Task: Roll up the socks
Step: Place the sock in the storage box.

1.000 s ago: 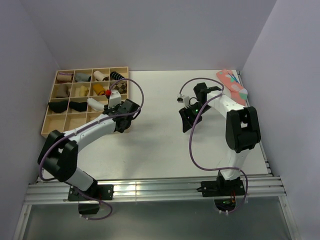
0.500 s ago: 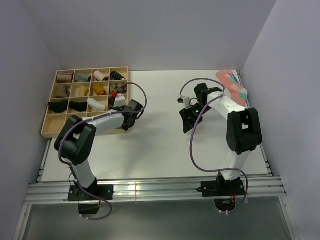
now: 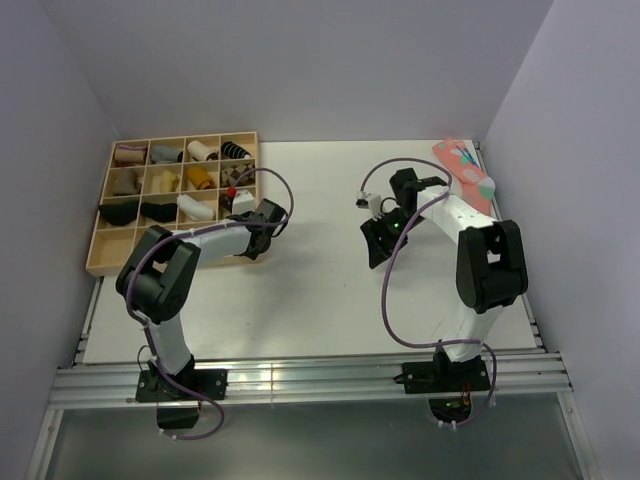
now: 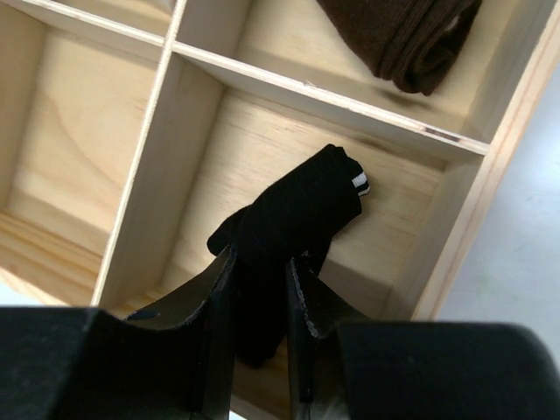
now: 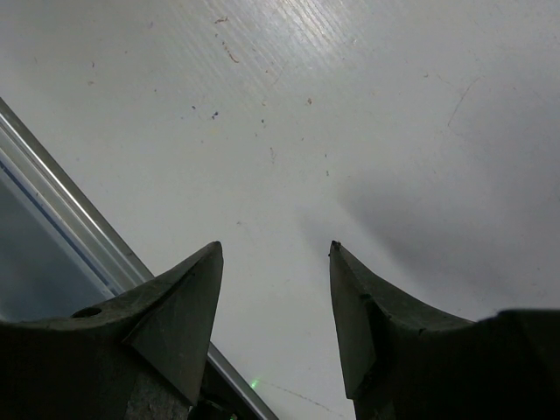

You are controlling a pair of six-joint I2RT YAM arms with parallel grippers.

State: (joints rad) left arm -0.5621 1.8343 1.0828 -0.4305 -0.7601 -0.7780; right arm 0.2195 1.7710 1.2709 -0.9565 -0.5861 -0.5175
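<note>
White tabletop (image 3: 320, 290) fills most of the scene. A pale wooden tray (image 4: 324, 94) of square compartments sits at its far left corner. The left arm reaches across to the tray's table-side column, and the right arm stands well apart over bare surface.

The left gripper (image 4: 259, 271) is clamped on the socks (image 4: 306, 206), a black roll whose near end is pinched between the two fingers. From there the roll's long axis runs away from the jaws, up and to the right in the wrist view, toward the far corner of an otherwise empty compartment. A sliver of white stripe (image 4: 360, 182) shows at its far tip. Whether that tip touches the compartment floor cannot be told. A dark brown roll (image 4: 402, 39) lies in the next compartment beyond the divider.

The right gripper (image 5: 273, 254) is about half open with nothing between its fingers.

Since the roll already hangs inside the walls, the placing seems nearly done. Only the left arm is placed to let it go.
</note>
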